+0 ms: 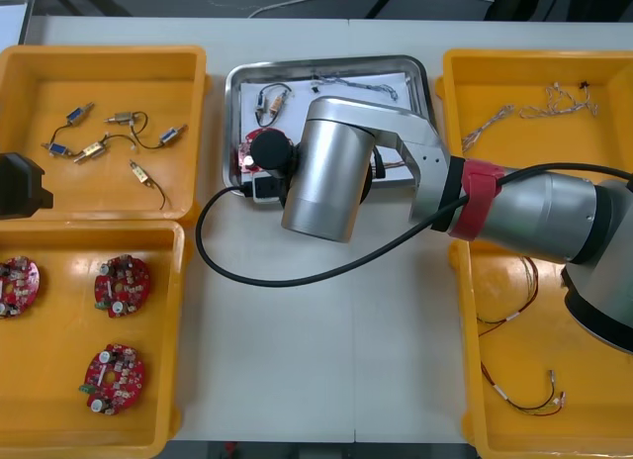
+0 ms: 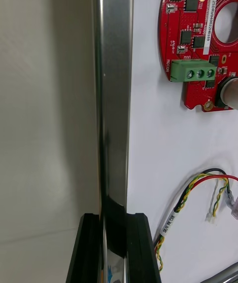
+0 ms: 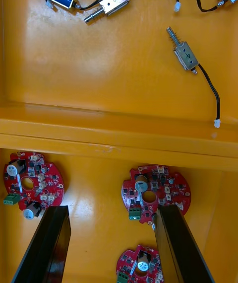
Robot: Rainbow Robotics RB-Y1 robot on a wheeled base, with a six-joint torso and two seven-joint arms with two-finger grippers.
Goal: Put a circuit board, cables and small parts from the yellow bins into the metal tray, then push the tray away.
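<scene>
the right gripper (image 2: 114,219) sat at the middle of the metal tray's near edge, its black fingers (image 2: 141,248) clamped on the tray's shiny rim, which ran up between them. on the tray's white floor a round red circuit board (image 2: 196,39) lay close to the gripped edge, just inside the rim, with its green connector turned toward the fingers. a twisted red and yellow cable (image 2: 196,186) lay in the tray as well, between the board and the fingers and apart from the board. toward the tray's far left corner rested a small metal part (image 1: 270,103) with a dark lead, and along the tray's far side lay a thin twisted cable (image 1: 351,81). the left gripper (image 3: 111,211) hung well to the left of the tray, fingers spread apart with nothing between them. left of the tray, the far left bin (image 1: 104,55) held loose metal parts (image 1: 91,150) on black leads, and the near left bin (image 1: 59,431) held three spare boards (image 1: 122,284). right of the tray, the far right bin (image 1: 514,172) held pale twisted cables (image 1: 539,108), and the near right bin (image 1: 534,439) held thin red and yellow wires (image 1: 514,316).
</scene>
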